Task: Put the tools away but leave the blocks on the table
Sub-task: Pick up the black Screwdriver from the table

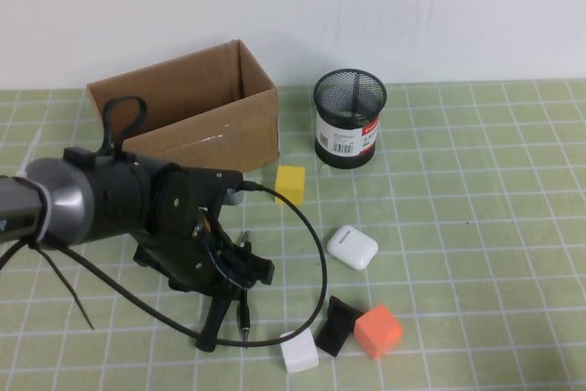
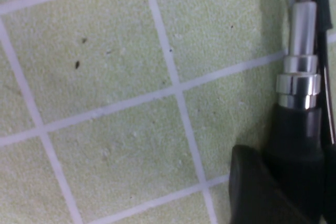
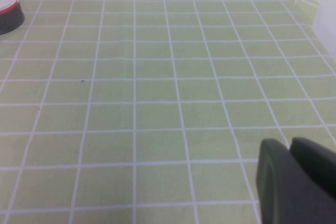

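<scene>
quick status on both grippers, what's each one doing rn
left gripper: low over the table near the white block, shut on the screwdriver.
right gripper: only in its own wrist view, above bare table; shut.

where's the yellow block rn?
High view: the yellow block sits on the table left of centre, just off the cardboard box's front right corner, left of the mesh cup.
</scene>
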You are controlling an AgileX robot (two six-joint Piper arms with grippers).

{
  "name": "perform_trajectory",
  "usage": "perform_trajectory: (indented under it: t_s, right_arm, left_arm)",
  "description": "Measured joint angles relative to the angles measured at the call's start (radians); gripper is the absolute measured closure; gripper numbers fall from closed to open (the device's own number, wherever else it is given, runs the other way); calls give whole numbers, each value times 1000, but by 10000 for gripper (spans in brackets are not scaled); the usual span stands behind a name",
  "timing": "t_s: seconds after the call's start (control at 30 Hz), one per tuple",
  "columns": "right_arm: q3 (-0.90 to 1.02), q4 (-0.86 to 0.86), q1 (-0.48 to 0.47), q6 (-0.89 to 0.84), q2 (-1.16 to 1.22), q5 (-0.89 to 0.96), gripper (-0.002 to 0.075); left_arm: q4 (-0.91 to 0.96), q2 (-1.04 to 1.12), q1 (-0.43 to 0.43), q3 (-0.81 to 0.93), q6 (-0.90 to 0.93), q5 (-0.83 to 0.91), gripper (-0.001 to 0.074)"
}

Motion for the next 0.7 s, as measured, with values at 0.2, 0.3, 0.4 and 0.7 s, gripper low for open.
perform_trajectory:
  t_s: [0.2,0.3,0.4,0.7]
  right_arm:
    - [0,0,0,0,0,0,733]
    - [0,0,0,0,0,0,733]
    - [0,0,0,0,0,0,733]
    - [0,0,0,0,0,0,733]
  left_arm:
    - [0,0,0,-2,8,-2,560]
    - [0,1,0,-2,10,-2,560]
    - [0,1,0,-11,23,11,560]
    - [11,-98,0,-85,51,85,560]
